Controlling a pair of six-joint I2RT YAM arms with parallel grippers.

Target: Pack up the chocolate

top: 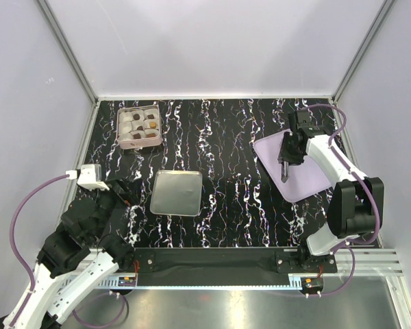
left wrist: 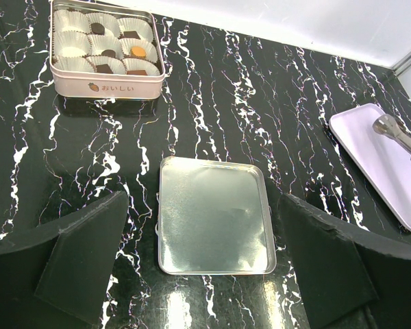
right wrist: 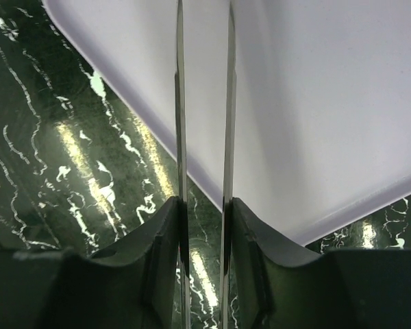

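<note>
Chocolate [left wrist: 97, 29] in tin [left wrist: 106, 88] at table's [top: 233, 137] far left corner, well apart from right gripper [top: 288, 152], partly closed on tongs [top: 285, 171] over tray [top: 308, 181], left gripper [left wrist: 203, 197] wide open

silver lid [top: 176, 192] centre, lilac tray [top: 307, 181] right (tongs [top: 285, 170] over it)

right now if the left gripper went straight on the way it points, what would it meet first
Probably the back wall, as the open left gripper points nearly level, high over the silver tray, though depth is unclear.
</note>
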